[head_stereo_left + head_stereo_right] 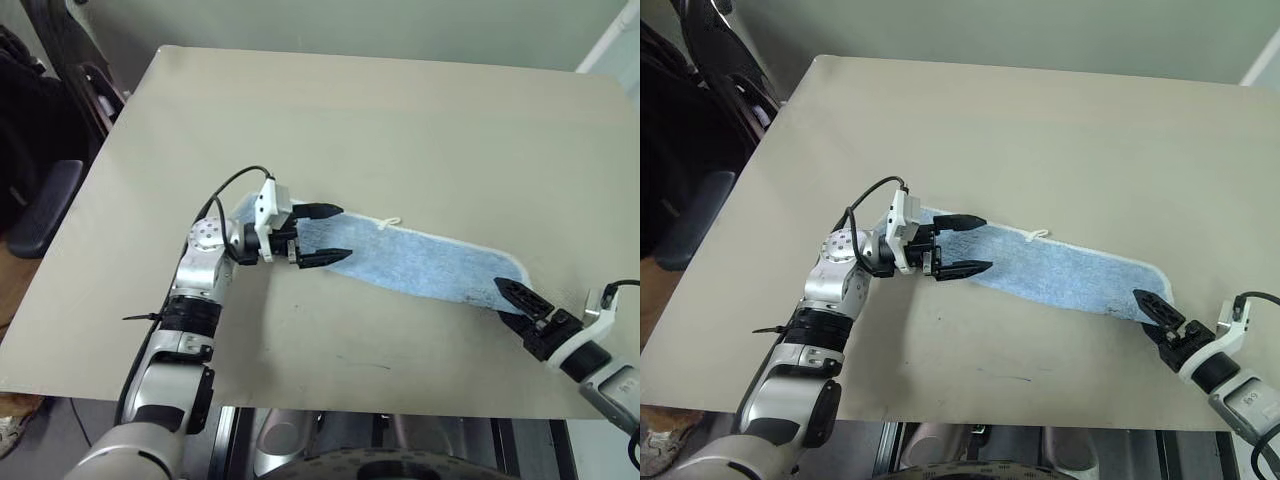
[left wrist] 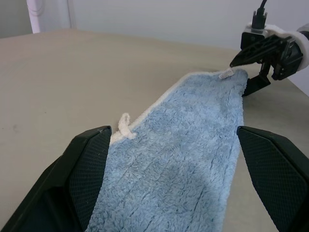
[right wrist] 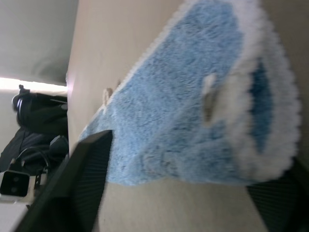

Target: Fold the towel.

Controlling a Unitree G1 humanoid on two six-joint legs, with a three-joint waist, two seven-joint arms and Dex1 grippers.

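- Blue towel lies flat mid-counter.
- Your left end effector is spread wide, straddling one towel end.
- Your right end effector straddles the other end, partly open.

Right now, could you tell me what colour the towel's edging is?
White, around the light blue towel; clearest in the left wrist view.

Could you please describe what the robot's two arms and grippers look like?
Both arms are silver-grey metal with black joint sections. Each ends in a white wrist block with a thin black cable, carrying the left gripper and right gripper, each of two black, pointed, textured fingers.
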